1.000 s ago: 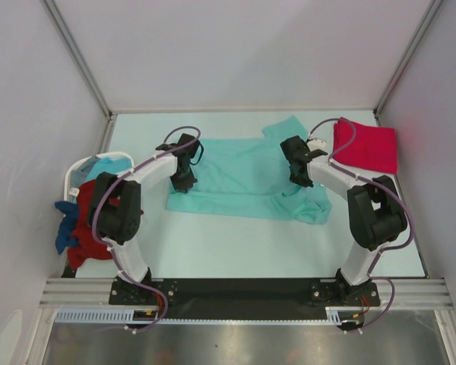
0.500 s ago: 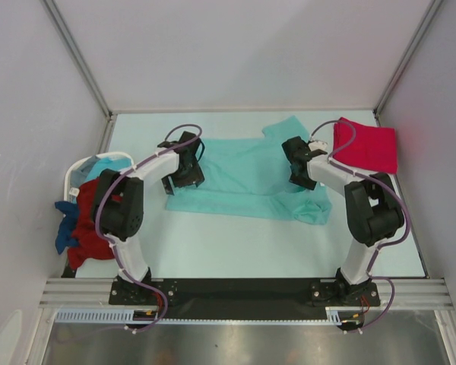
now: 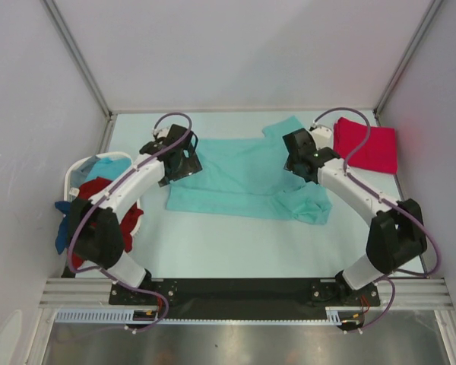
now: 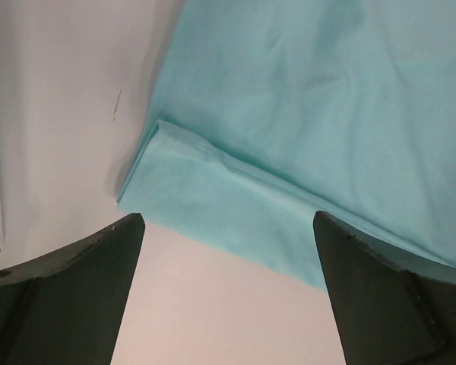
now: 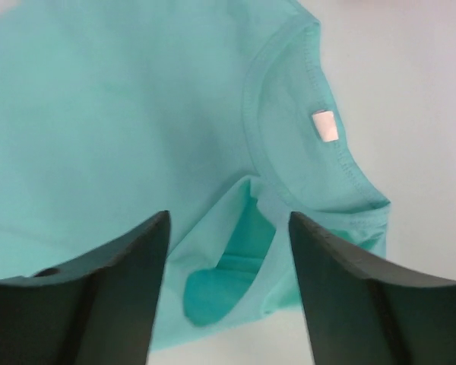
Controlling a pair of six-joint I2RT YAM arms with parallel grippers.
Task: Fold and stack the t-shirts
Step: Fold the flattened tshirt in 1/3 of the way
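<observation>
A light teal t-shirt lies spread on the table, its near edge folded over. My left gripper hangs open over the shirt's left end; in the left wrist view the black fingers stand wide apart above the folded hem corner, holding nothing. My right gripper is open over the shirt's right end. The right wrist view shows its gripper above the collar with a white tag and a gaping fold of cloth. A folded pinkish-red t-shirt lies at the back right.
A white laundry basket stands at the left edge with light blue, dark red and blue shirts spilling from it. Grey walls close in the table at the back and both sides.
Both grippers have opened and let go of the teal shirt, then risen and drawn toward the far side. The shirt's folded near edge lies where it was put down.
</observation>
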